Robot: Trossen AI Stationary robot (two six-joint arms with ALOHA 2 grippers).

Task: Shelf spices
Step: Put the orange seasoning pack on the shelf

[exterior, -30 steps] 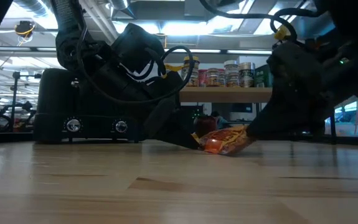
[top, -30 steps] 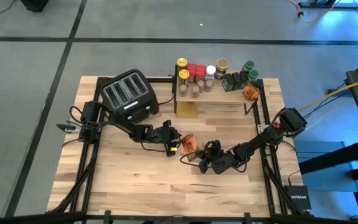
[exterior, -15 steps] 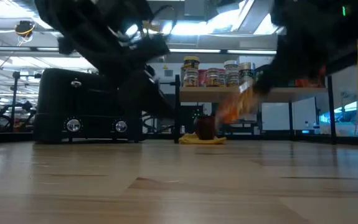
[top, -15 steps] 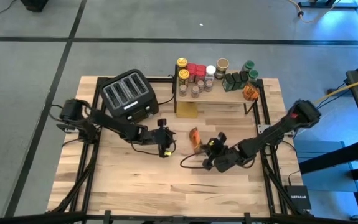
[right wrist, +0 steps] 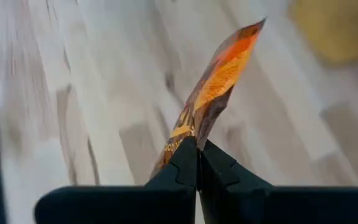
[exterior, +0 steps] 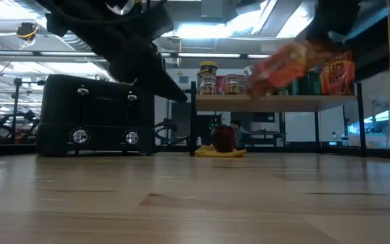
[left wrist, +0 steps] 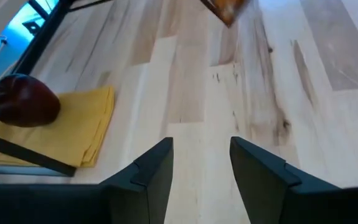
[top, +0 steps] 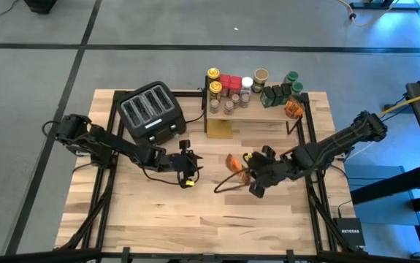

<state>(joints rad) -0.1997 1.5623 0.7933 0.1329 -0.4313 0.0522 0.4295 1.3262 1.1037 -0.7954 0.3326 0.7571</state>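
Most jars already sit on the pale wooden-topped shelf [top: 257,111]; my right gripper [top: 249,165] clenches the orange foil packet [top: 235,162] aloft, left gripper [top: 188,164] released, idle.

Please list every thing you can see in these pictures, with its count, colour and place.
Toaster: one, black, four slots, far left part of the table.
Shelf: one, pale plank on black legs, far side of the table.
Spice jars: about a dozen, yellow, red, white, tan and green lids, on the shelf.
Packet on shelf: one, orange, right end.
Yellow cloth: one, under the shelf.
Dark red round object: one, on the cloth.
Held packet: one, orange, lifted above the table.
Right tool: shut on the held packet.
Left tool: open, empty, mid-table.
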